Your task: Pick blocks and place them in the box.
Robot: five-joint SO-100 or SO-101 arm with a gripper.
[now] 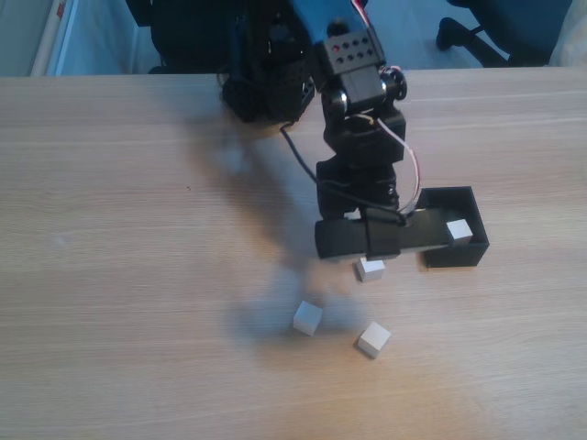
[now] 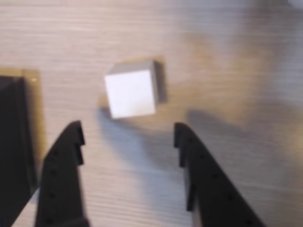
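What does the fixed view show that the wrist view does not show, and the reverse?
Fixed view alone: a block inside the box at, two blocks on the table at and, and the arm's body. Wrist view alone: the gap between the open jaws of the gripper. Both: the block nearest the gripper, the box, the wooden table.

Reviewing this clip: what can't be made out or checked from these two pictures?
- Box floor: its left part is hidden in the fixed view by the arm; one block shows inside, more cannot be ruled out.
- Block under the gripper: its upper edge is covered there.
- Wrist view: blurred; the box is cut by the left edge, and the open gripper's height above the block is unclear.
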